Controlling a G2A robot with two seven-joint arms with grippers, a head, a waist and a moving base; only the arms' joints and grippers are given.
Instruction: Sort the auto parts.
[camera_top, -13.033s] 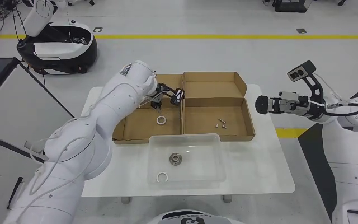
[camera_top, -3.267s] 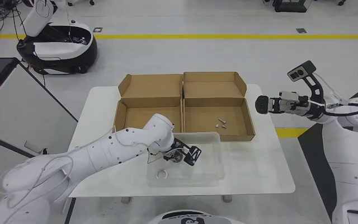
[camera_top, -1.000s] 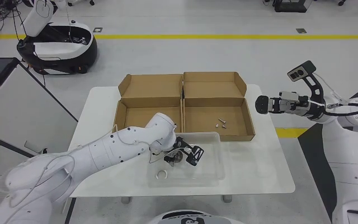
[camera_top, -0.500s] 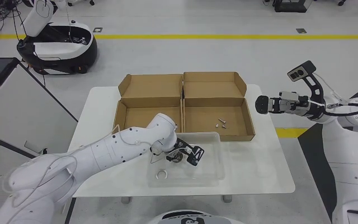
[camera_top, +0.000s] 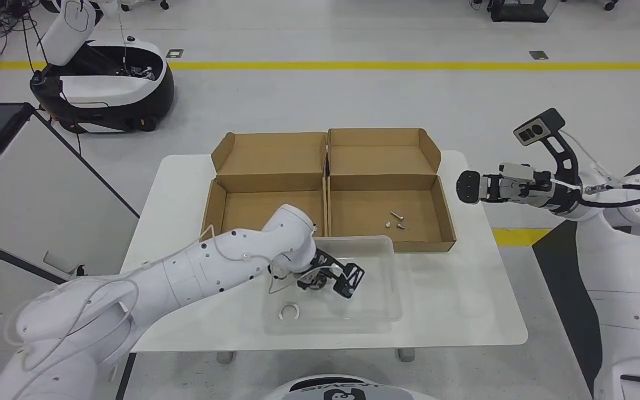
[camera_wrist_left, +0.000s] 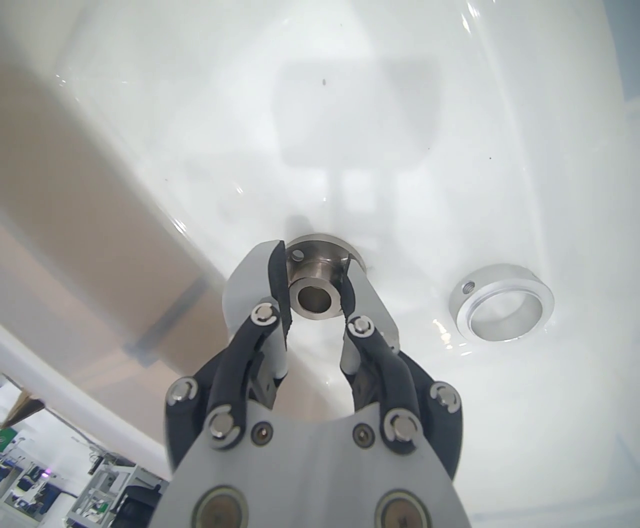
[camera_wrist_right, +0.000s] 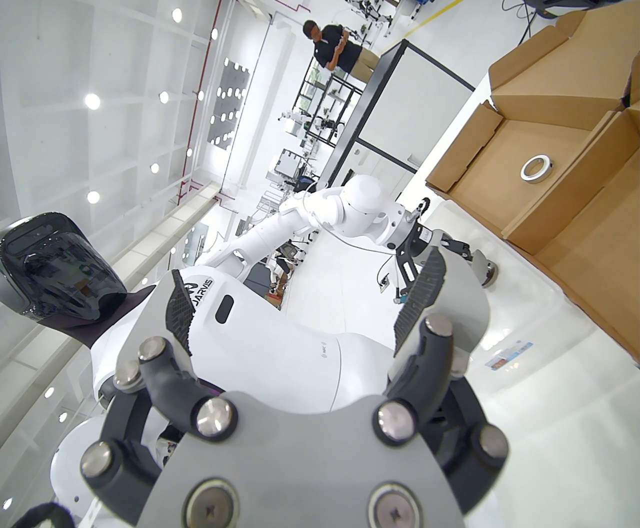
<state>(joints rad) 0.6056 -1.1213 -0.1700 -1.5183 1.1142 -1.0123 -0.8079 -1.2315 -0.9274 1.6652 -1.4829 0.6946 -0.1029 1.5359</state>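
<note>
Low in the centre of the left wrist view, the flanged bushing (camera_wrist_left: 317, 267) is dull grey metal with a brushed face. The ring (camera_wrist_left: 501, 309) to its right is brighter, satin-finished metal. The bin (camera_top: 375, 295) beneath them is clear, glossy plastic. The left gripper (camera_wrist_left: 314, 280) has black ribbed pads (camera_wrist_left: 278, 285) on smooth grey metal plates. The boxes (camera_top: 385, 165) are matt brown cardboard; the table (camera_top: 460, 290) is smooth white.

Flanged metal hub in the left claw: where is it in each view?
Top view: the hub, in the left claw, inside the clear bin.
Left wrist view: the hub between the claw's fingers, beside a silver ring.
Right wrist view: the hub far off at the left claw, near cardboard boxes.
Shared landmark: the clear bin.
</note>
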